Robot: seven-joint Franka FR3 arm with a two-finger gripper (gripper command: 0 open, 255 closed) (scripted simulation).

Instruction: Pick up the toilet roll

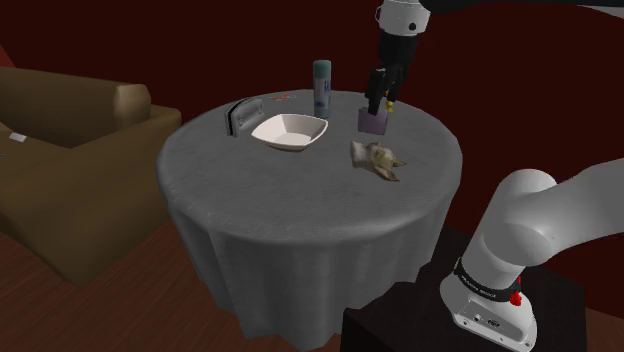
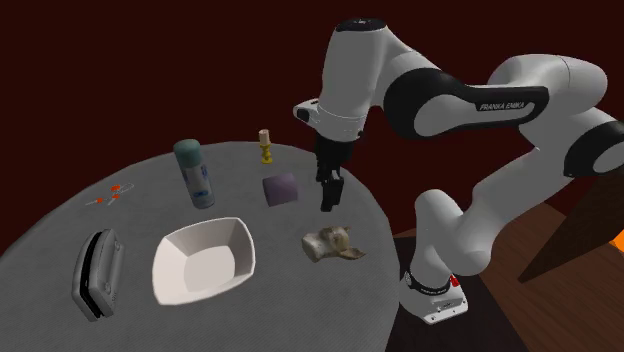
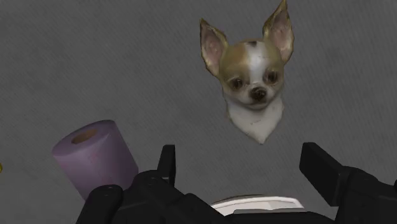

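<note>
Presently, gripper (image 3: 240,158): fingers spread, holding nothing.
Toilet roll (image 3: 95,156): purple, on its side, just outside one finger, not in the gap.
Risk: descending as aligned, that finger may clip its rim and shift it.
Dog head (image 3: 251,79): ahead of fingers; may be nudged.
</note>
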